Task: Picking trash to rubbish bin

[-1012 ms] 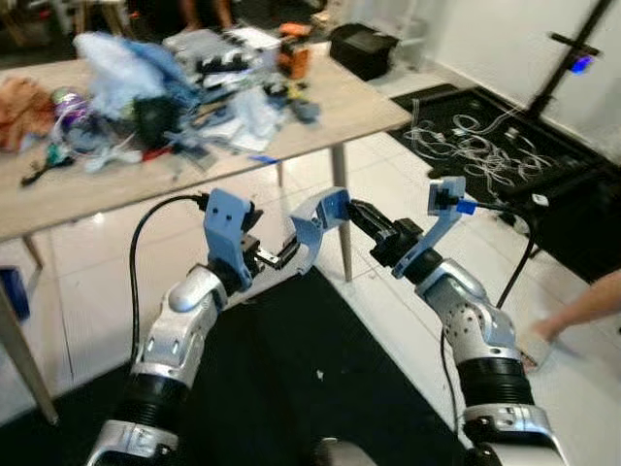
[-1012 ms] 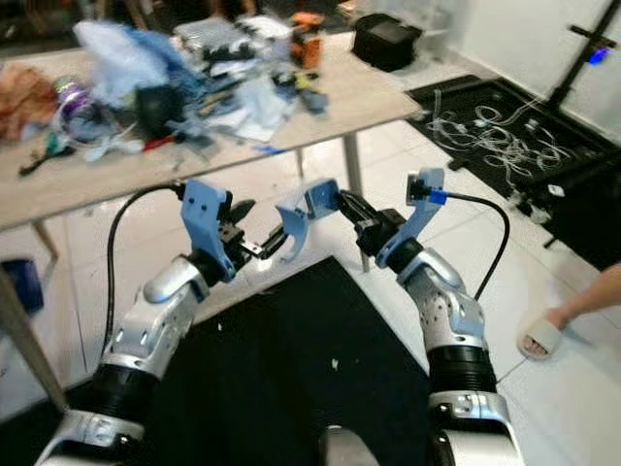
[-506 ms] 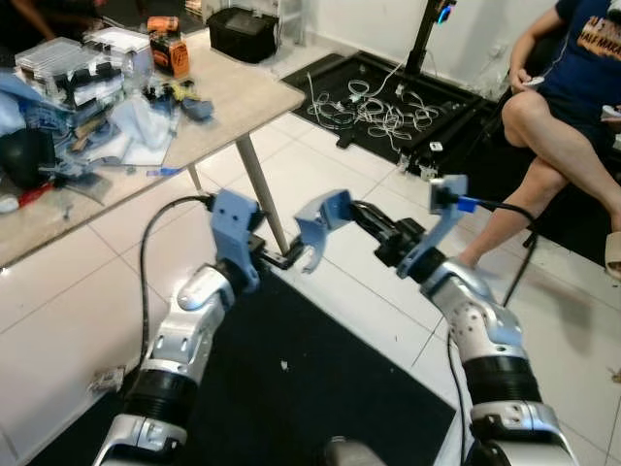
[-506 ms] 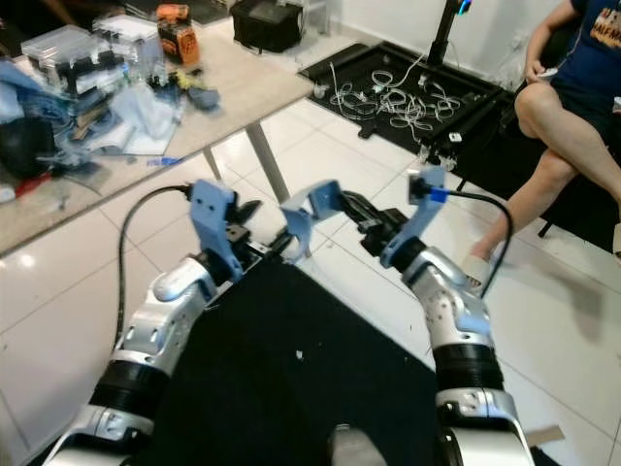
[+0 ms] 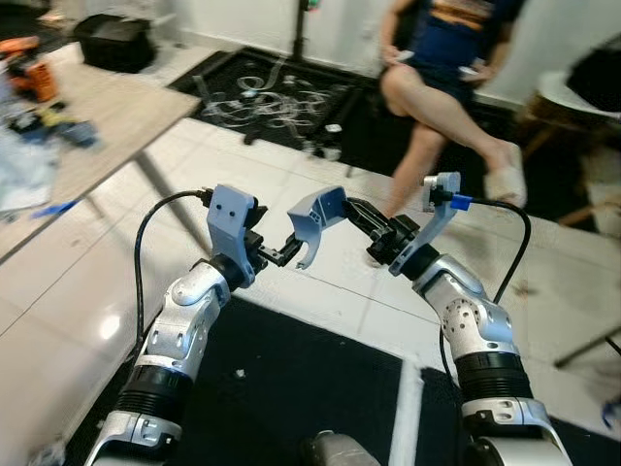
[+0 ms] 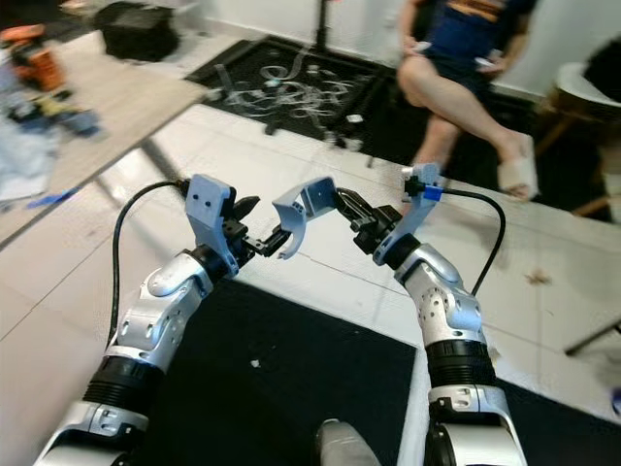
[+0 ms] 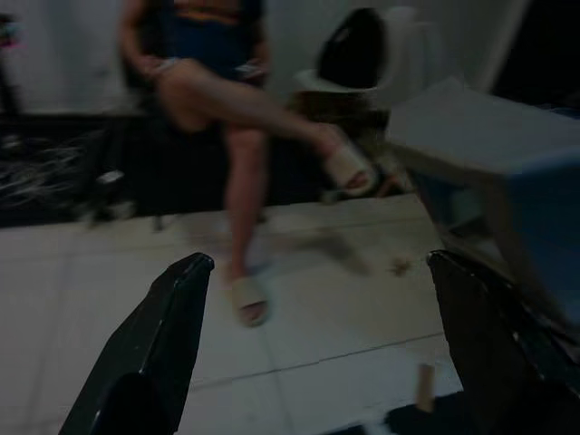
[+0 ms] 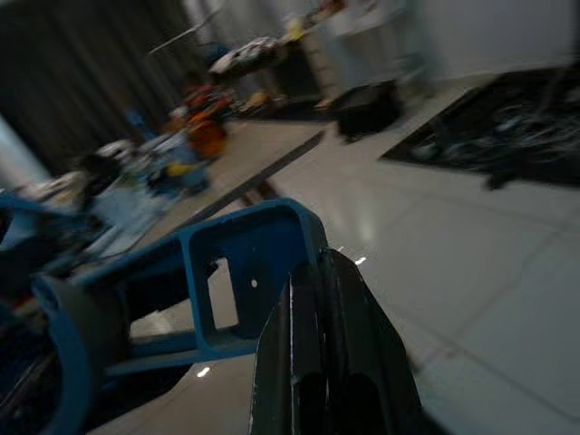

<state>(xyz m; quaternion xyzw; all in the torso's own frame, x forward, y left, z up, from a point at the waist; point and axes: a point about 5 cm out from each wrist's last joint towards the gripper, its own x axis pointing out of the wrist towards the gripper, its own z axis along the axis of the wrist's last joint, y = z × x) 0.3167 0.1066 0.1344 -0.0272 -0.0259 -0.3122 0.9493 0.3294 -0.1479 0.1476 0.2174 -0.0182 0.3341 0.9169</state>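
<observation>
Both arms are raised in front of me at chest height. My right gripper (image 5: 347, 206) is shut, its fingertips (image 8: 313, 272) pressed on the edge of a light-blue plastic piece (image 5: 314, 216) with a hooked shape and a rectangular hole (image 8: 237, 272). My left gripper (image 5: 281, 255) is open just below and left of that piece, with its two fingers spread wide in the left wrist view (image 7: 319, 261) and nothing between them. A small brown scrap (image 6: 530, 277) lies on the white tiles to the right.
A person sits ahead with crossed legs (image 5: 437, 107) and a slipper (image 5: 505, 180). A cluttered wooden table (image 5: 87, 121) stands at the left. Loose white cables lie on a black mat (image 5: 262, 97) ahead. A black mat (image 5: 291, 388) is underfoot, and a white seat (image 5: 582, 92) is at the right.
The camera has swung to the right: the table has slid off to the left and the seated person has come to the middle. Both arms keep the same pose.
</observation>
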